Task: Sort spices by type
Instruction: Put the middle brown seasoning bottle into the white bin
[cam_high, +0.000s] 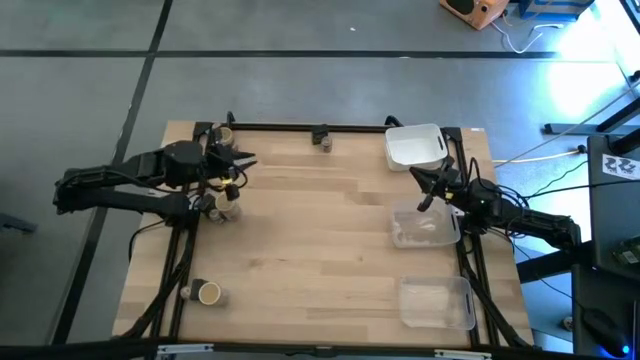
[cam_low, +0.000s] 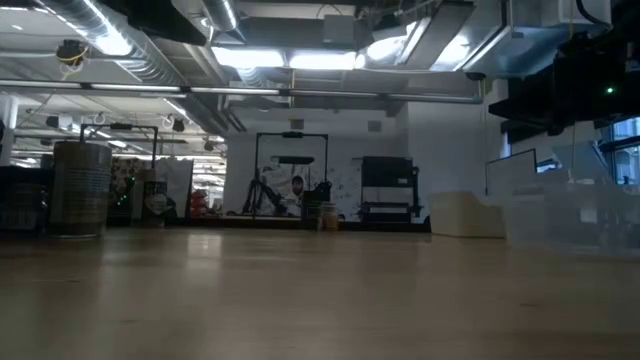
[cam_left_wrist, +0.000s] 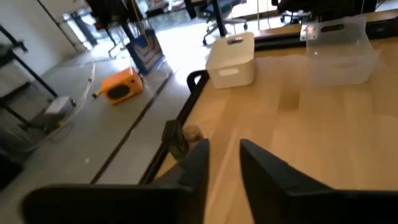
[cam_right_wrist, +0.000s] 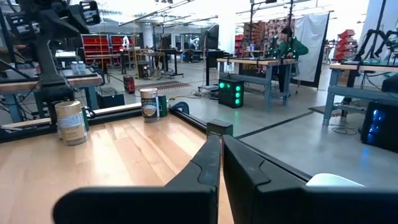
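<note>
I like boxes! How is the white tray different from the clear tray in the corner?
The white tray is solid white; the clear tray is see-through. The white tray sits in one right-side corner, the clear tray in the other. Both are open rectangles on the table.

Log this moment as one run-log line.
left gripper: slightly open, empty, far-left table area near spice jars | right gripper: shut, empty, near white tray | sorting: unfinished
</note>
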